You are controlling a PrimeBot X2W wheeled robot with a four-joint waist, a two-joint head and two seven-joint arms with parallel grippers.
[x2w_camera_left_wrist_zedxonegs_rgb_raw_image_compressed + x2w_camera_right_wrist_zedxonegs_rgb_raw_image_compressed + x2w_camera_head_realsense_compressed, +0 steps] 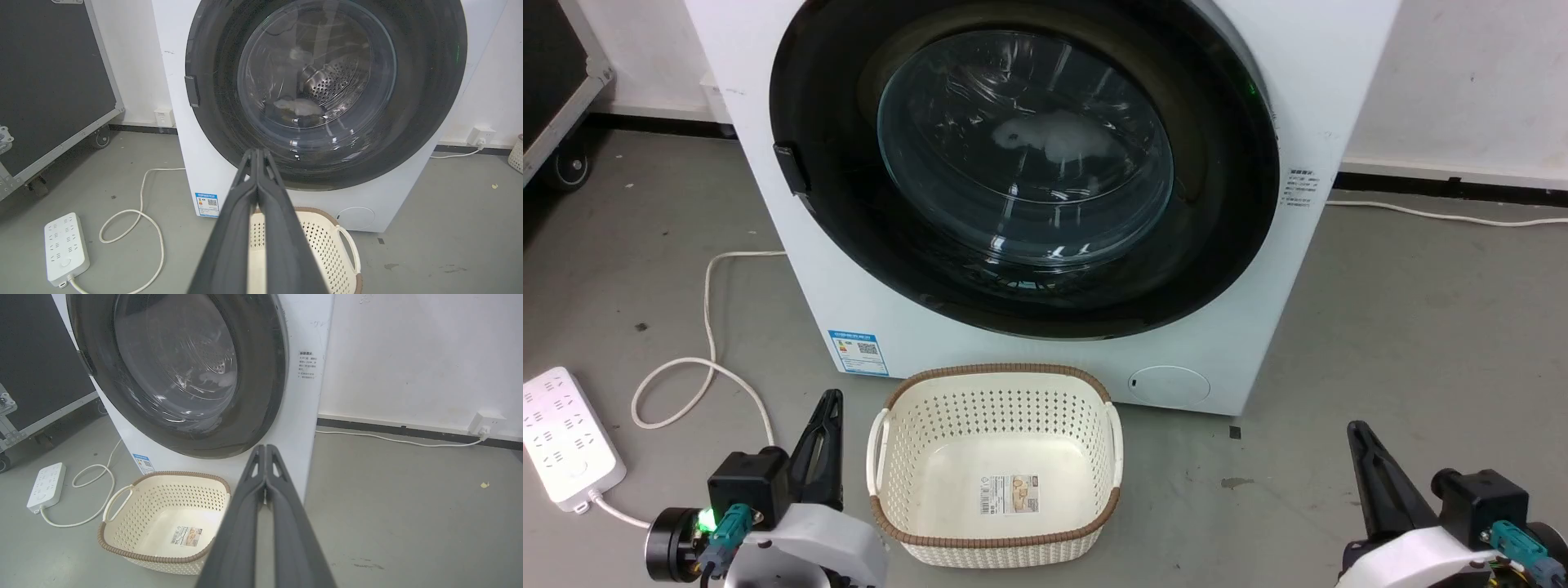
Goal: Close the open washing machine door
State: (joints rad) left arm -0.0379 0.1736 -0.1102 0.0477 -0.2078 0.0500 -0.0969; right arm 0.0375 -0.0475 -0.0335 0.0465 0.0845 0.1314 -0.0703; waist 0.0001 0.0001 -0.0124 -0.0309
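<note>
Grey floor (1421, 327): washing machine (915, 343), basket (996, 372), power strip (560, 437), cable (708, 310).

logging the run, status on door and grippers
Both shut, empty: left gripper, right gripper; washing machine door looks closed, flush; basket on floor in front, below door, not blocking.

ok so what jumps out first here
The glossy black washing machine door dominates the top middle, flush against the white washing machine, something pale behind its glass. Below, a cream perforated basket sits on the floor between the shut left gripper and right gripper.
</note>
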